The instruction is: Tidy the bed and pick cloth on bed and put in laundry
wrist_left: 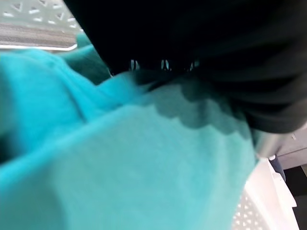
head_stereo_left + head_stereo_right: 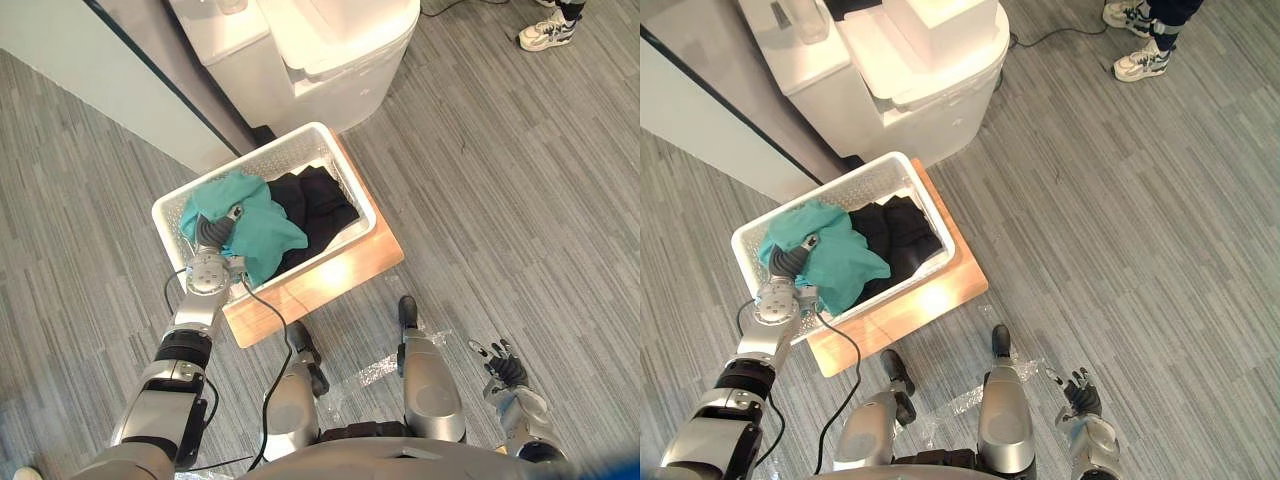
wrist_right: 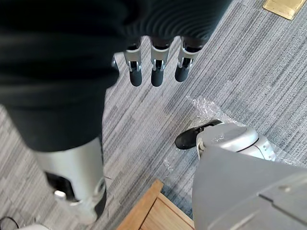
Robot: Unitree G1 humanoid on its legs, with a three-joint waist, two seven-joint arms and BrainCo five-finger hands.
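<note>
Right hand [image 2: 508, 370], fingers loose and empty: leave idle. Left hand [image 2: 213, 232] sunk in teal cloth [image 2: 262, 228], grip not discernible: let go well inside basket [image 2: 250, 165], then lift straight up without snagging cloth.

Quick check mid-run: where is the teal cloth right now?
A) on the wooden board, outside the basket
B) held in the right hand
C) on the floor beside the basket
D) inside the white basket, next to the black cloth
D: the teal cloth lies inside the white basket beside the black cloth, with the left hand down in it; the right hand hangs open, holding nothing.
</note>
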